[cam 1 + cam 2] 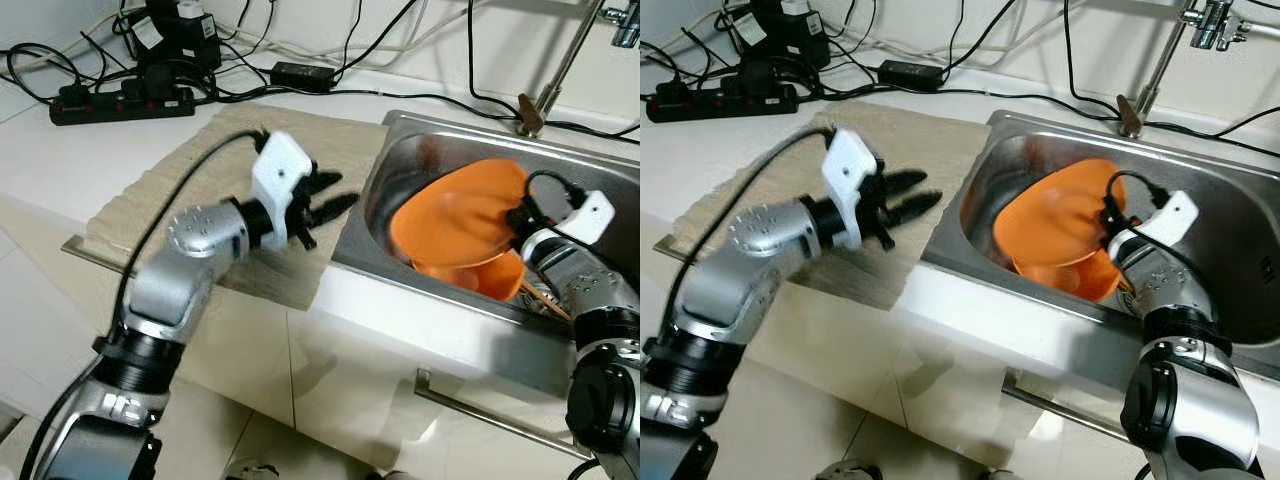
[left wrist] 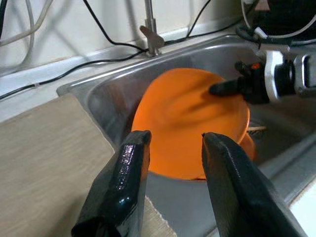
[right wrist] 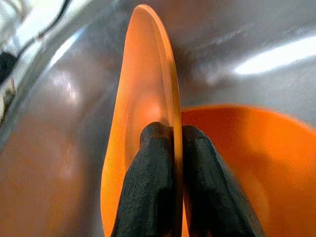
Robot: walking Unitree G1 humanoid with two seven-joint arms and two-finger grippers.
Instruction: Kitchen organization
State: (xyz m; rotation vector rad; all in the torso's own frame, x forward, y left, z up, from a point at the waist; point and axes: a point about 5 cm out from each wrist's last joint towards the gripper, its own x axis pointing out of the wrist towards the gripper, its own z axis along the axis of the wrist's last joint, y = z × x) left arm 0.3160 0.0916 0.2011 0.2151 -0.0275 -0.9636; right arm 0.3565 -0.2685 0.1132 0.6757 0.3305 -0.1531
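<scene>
Orange plate – pinched on edge by right hand.

sink: brushed steel | plate: glossy orange plastic | mat: rough woven cloth

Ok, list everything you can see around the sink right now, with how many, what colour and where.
Plate: one, orange, tilted up on edge in the sink, pinched at its rim.
Bowl: one, orange, in the sink under the plate.
Sink: one, stainless steel, set in the white counter.
Faucet: one, metal, behind the sink.
Mat: one, beige, on the counter left of the sink.
Power strip: one, black, at the back of the counter, with black cables trailing along the wall.
Left claw: black fingers, open, above the mat's edge by the sink.
Right claw: black fingers, shut on the plate's rim.
</scene>
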